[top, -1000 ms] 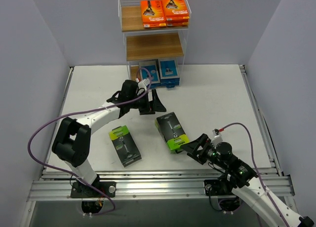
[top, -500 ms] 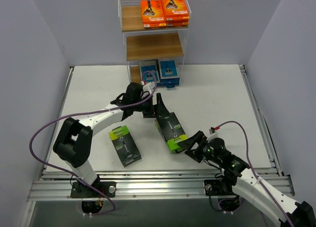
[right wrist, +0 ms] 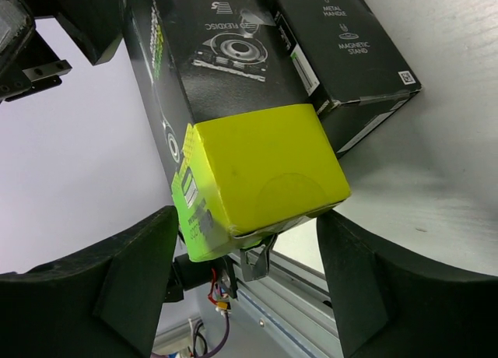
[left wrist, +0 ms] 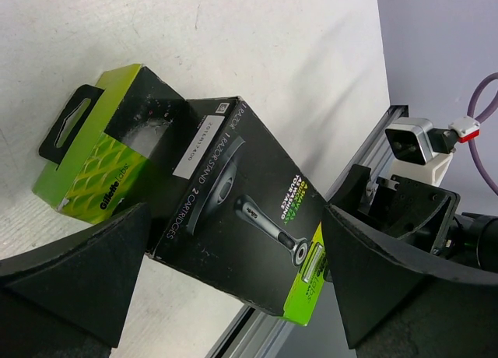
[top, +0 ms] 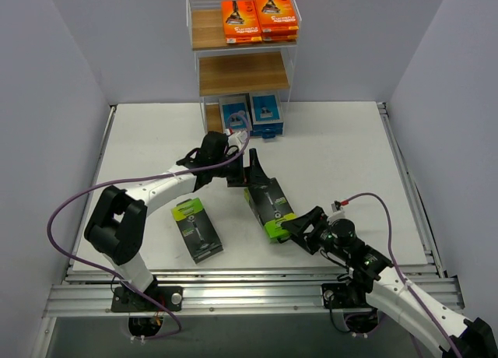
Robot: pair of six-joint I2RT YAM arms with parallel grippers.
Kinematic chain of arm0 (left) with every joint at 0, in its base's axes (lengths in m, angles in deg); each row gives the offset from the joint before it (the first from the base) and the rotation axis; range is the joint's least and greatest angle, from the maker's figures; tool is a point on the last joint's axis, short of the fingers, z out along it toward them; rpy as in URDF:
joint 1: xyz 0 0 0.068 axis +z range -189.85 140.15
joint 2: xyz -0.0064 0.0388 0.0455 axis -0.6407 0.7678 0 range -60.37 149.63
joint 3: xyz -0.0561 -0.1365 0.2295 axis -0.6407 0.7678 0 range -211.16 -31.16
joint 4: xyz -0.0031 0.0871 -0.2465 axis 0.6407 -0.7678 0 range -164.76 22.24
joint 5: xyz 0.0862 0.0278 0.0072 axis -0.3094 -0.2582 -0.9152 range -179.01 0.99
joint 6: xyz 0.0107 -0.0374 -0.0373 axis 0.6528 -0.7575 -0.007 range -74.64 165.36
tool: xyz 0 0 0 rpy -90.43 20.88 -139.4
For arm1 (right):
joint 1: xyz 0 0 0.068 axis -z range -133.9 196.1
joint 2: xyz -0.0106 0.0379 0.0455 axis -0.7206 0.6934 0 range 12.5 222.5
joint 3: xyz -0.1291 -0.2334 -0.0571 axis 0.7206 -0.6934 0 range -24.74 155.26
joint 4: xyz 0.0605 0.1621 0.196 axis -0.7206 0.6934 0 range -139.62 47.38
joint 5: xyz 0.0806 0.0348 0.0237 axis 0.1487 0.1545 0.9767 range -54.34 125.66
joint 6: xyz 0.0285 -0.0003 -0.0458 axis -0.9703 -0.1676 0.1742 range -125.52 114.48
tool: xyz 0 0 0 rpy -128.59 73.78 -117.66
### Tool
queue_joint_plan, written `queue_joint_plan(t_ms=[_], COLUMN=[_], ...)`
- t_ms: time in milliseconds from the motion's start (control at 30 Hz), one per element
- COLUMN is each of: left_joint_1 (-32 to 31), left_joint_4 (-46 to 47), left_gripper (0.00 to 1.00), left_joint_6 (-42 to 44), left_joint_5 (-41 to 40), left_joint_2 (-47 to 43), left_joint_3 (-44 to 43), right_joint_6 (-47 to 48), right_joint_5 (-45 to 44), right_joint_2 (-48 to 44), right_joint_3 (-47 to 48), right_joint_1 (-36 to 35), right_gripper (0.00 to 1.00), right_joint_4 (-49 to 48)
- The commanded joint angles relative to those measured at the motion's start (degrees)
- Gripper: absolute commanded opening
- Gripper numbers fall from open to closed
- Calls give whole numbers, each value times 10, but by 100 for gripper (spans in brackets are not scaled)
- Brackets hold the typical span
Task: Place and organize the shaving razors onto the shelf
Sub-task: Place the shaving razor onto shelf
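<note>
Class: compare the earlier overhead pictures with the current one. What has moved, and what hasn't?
The left gripper moved rightward and nearer, to the far end of the black-and-green razor pack; the right gripper advanced to its lime end. The second pack and the shelf stayed put.

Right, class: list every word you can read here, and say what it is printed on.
"Gillette": lower pack, lime end.
"1 RAZOR": upper pack, side.
"RAZOR STAND": upper pack, side.
"2 CARTRIDGES": upper pack, side.
"FIVE BLADES": upper pack.
"FLEXDISC": upper pack.
"METAL HANDLE": lower pack.
"MAGNETIC STAND": lower pack.
Orange packs and blue packs on the shelf: too small to read.
</note>
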Motion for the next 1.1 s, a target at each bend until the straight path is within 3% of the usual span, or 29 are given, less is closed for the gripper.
queue_joint_plan(t_ms=[0,433,533,767,1067], left_joint_1=[-11,-12,-14,-21,-25], left_joint_4=[-7,-8,-8,-15,-17], left_gripper=[100,100,100,100,100], left_joint_6=[10,5,7,14,14], left_joint_5=[6,9,7,2,2], left_joint_2=[-6,2,1,0,2], left_joint_3=[-5,-6,-5,-6,-7], right_joint_6=[-10,2,9,15,9], right_joint_5=[-10,-42,-41,-35,-35], right_joint_2=[-3,-54,-40,30,45], right_joint_3=[-5,-1,1,5,0], right_joint_1=[-5,-6,-6,-6,-7], right_gripper=[66,49,49,63,66], right_joint_4=[-47,-51,-74,-140,-144])
